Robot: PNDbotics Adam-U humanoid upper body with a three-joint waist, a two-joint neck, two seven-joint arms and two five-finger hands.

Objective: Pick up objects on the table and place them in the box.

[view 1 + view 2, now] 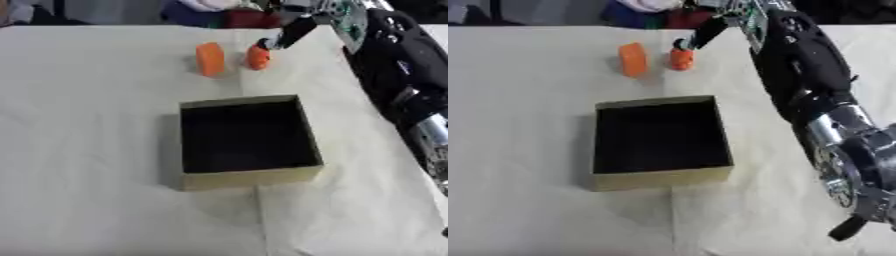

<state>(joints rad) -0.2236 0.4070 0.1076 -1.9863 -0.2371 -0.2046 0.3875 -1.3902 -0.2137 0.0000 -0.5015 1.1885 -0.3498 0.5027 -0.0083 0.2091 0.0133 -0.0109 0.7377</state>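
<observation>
Two orange objects stand at the far side of the table. The left one (210, 59) is a flat, rounded block on edge. The right one (257, 57) is smaller and rounder. My right hand (291, 31) reaches in from the upper right, and its dark tip is above the smaller orange object. An open tan box (249, 178) with a dark, empty inside sits mid-table, nearer than both objects. My left hand is out of both views.
A white cloth (87, 150) covers the table. My black and silver right arm (807, 85) runs along the right side, above the table's right edge. Dark and red items (236, 15) lie beyond the far edge.
</observation>
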